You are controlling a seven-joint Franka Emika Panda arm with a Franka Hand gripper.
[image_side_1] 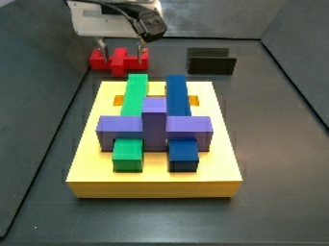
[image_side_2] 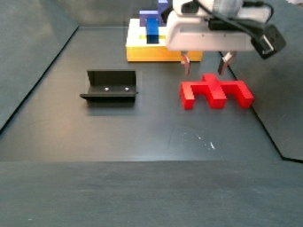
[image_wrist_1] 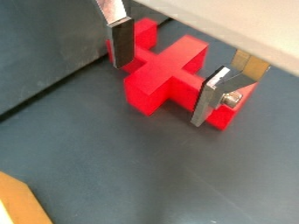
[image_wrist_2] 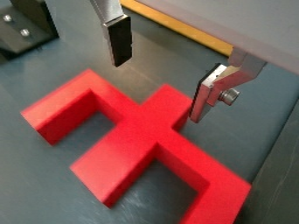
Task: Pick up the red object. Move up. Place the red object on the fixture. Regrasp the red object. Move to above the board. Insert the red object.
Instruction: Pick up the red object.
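Fingers spread wide, nothing gripped between them, and the gripper hangs right over the red object, which lies flat on the dark floor. In a side view the red object sits just past the far edge of the board, at about eleven o'clock from it, with the fixture off at about one o'clock, well apart from the piece.

In both wrist views the silver plates straddle the middle stem of the red object, one pad on each side, not yet touching by my reading. So the pick-up looks just about to begin.

Now, the risks. The piece is all prongs and notches. If the jaws close off-centre, one pad reaches it first and shoves or twists it across the floor. If a fingertip comes down on top of a prong rather than beside the stem, it presses the piece into the floor instead of gripping it. And a shallow or skewed hold would likely let it tilt on the lift, which would spoil the seat in the fixture and the regrasp after it.
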